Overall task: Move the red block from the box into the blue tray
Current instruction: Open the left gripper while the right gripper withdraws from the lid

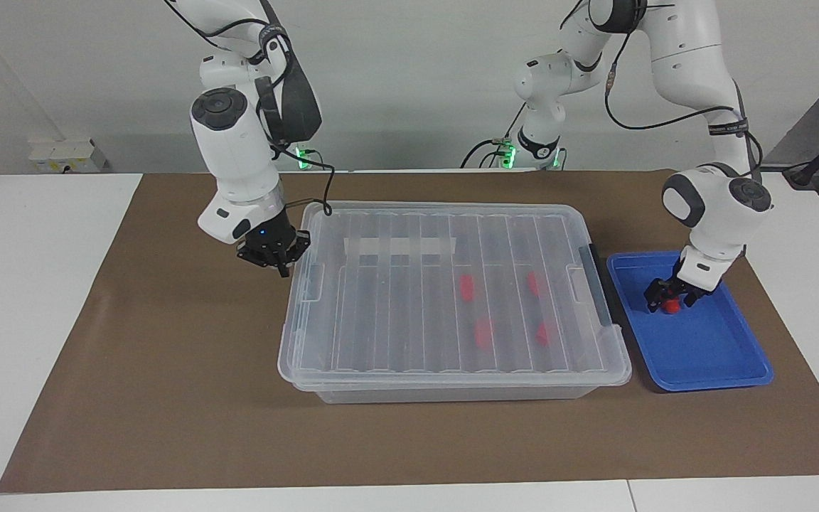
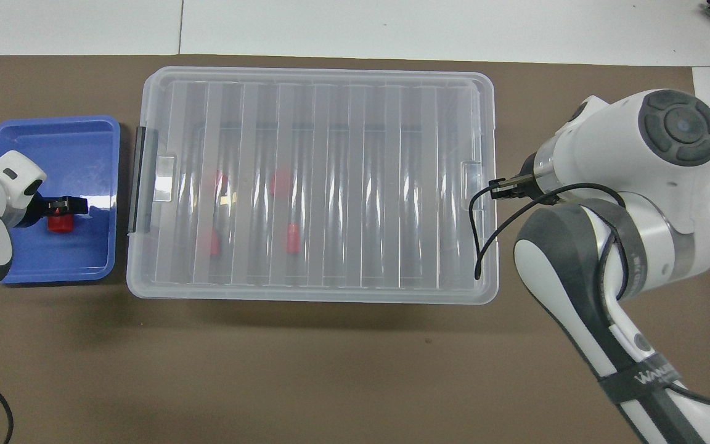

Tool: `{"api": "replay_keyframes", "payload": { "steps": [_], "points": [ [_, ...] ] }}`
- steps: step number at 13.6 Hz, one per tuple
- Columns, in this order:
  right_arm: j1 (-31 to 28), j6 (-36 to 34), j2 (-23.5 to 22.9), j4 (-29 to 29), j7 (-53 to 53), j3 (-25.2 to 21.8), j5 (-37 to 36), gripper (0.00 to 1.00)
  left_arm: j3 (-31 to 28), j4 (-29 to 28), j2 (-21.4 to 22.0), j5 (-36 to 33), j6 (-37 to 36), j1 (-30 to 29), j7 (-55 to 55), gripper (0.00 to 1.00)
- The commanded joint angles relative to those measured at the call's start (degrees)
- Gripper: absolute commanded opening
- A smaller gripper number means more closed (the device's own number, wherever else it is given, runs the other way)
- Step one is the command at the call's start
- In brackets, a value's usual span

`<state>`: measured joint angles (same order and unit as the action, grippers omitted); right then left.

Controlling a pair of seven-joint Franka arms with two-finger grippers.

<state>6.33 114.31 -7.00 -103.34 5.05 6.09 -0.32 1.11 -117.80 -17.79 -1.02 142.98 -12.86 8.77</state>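
Observation:
A red block (image 1: 672, 307) (image 2: 59, 224) lies in the blue tray (image 1: 708, 348) (image 2: 65, 148) at the left arm's end of the table. My left gripper (image 1: 672, 301) (image 2: 64, 206) hangs low over it, open, one finger on either side of the block. The box (image 1: 395, 313) (image 2: 330, 185) stands mid-table beside the tray with its clear ribbed lid down. Several more red blocks (image 1: 482, 332) (image 2: 293, 237) show through the lid. My right gripper (image 1: 274, 254) is shut and holds nothing, just off the box's end toward the right arm. The overhead view shows it jutting out from its wrist.
A brown mat (image 1: 168, 398) covers the table under everything. A black bar (image 1: 598, 284) runs along the box's end next to the tray. A pale strip (image 1: 399, 246) shows on the lid. The right wrist's cable (image 1: 328, 195) dangles over the lid's corner.

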Motion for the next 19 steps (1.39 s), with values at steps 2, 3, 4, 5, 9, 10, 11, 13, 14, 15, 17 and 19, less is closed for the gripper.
{"api": "replay_keyframes", "payload": {
  "steps": [2, 3, 4, 5, 9, 10, 11, 13, 14, 15, 17, 19],
  "points": [
    [-4.7, -3.3, 4.0, -1.8, 4.3, 0.2, 1.4, 0.0, -0.3, 11.3, 2.2, 0.8, -19.8, 0.5, 0.7, 0.96],
    [-5.4, -4.6, 4.7, -1.9, 5.0, 0.2, 1.2, 0.0, -0.3, 16.9, 3.7, 0.8, -29.8, 0.5, 0.6, 0.96],
    [-6.8, -5.9, 5.4, -1.9, 5.6, 0.2, 1.2, 0.37, -0.1, 21.7, 6.1, 0.8, -38.9, 0.5, 0.3, 0.98],
    [-7.9, -7.2, 6.3, -1.9, 6.7, 0.2, 1.2, 0.82, 0.1, 24.5, 8.2, 0.8, -46.6, 0.6, 0.0, 0.99],
    [-9.8, -12.5, 9.7, -0.6, 7.3, 0.1, 1.4, 1.0, 1.7, 25.5, 17.3, 1.1, -57.1, 2.8, -1.6, 1.0],
    [-9.9, -13.5, 10.1, 0.4, 7.3, 0.0, 1.5, 1.0, 2.3, 25.3, 17.6, 0.5, -58.0, 3.5, -3.0, 1.0],
    [-9.9, -14.4, 10.1, 1.8, 7.3, -0.3, 1.4, 1.0, 2.4, 25.1, 17.9, 0.4, -57.9, 4.5, -4.4, 1.0],
    [-10.1, -17.3, 10.0, 5.4, 7.3, -0.6, 1.4, 1.0, 2.6, 24.8, 18.0, 0.4, -57.1, 5.7, -4.5, 1.0],
    [-10.4, -18.5, 9.9, 6.9, 7.3, -0.8, 1.3, 1.0, 2.4, 24.9, 18.0, 0.4, -57.0, 6.0, -4.7, 1.0],
    [-10.5, -19.7, 9.6, 8.6, 7.3, -0.9, 0.9, 1.0, 1.9, 24.9, 18.0, 0.4, -57.0, 6.7, -4.5, 1.0],
    [-10.6, -23.6, 8.4, 13.4, 7.3, -0.9, 0.2, 1.0, 2.0, 24.9, 18.2, 0.4, -57.1, 6.8, -4.6, 1.0],
    [-10.6, -26.1, 7.3, 17.2, 7.3, -1.0, 0.1, 1.0, 1.8, 25.2, 17.2, 0.4, -57.2, 7.8, -4.5, 1.0]
  ]
}}
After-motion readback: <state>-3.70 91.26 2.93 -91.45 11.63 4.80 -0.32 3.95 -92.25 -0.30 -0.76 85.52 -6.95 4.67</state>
